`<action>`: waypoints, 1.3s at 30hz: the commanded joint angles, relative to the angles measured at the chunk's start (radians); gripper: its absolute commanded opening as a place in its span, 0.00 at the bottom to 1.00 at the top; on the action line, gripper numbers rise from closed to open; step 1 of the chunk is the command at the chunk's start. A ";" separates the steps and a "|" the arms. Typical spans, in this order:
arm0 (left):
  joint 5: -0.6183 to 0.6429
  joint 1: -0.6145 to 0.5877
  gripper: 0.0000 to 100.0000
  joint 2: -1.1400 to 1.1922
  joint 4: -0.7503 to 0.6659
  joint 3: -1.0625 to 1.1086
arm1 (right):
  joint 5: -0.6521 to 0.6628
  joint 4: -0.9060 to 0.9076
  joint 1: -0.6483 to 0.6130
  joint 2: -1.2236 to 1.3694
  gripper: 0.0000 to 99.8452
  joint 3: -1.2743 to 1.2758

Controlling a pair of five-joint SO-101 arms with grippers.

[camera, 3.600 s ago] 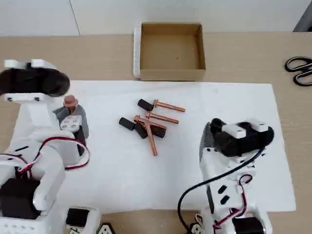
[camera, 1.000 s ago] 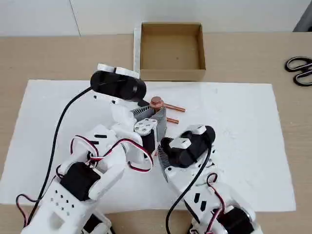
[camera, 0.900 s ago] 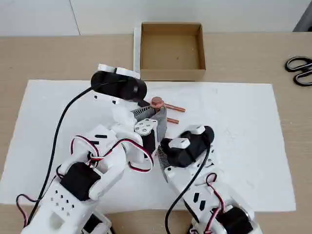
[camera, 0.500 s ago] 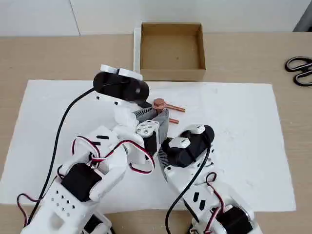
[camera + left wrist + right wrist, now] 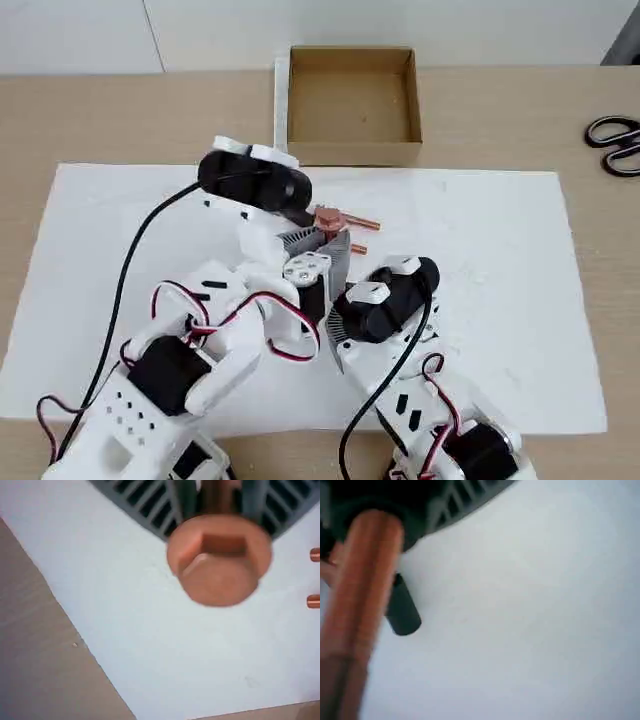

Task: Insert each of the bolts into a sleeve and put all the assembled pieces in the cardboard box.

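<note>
Since swinging in from opposite sides of the white paper (image 5: pixel 500 300), now crowd together over its middle. Pinches a copper bolt (image 5: pixel 219 560) in the left gripper (image 5: pixel 325 232), fingers (image 5: pixel 145 505) closed on the shank just under the head, head uppermost. Leaves more bolts (image 5: pixel 362 223) lying just beyond those fingertips and a black sleeve (image 5: pixel 402 611) near the right gripper (image 5: pixel 338 315). Cannot tell the right gripper's state, despite a copper shank (image 5: pixel 360 605) hard against it. Suggests the mating step next, with the held bolt brought within reach of a sleeve. Keeps the cardboard box (image 5: pixel 350 152) well beyond both grippers; task judged barely begun.
</note>
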 commanded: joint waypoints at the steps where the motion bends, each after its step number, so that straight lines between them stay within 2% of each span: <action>1: 0.034 0.002 0.01 -0.015 0.002 -0.004 | -0.008 -0.025 -0.002 -0.002 0.00 -0.005; 13: 0.035 0.002 0.01 -0.023 0.002 0.042 | -0.006 -0.025 0.001 -0.002 0.00 -0.005; 20: 0.035 0.002 0.01 -0.023 0.064 0.041 | -0.006 -0.025 0.001 -0.002 0.00 -0.005; 39: 0.031 0.006 0.01 -0.023 0.058 0.096 | -0.006 -0.025 0.001 -0.002 0.00 -0.005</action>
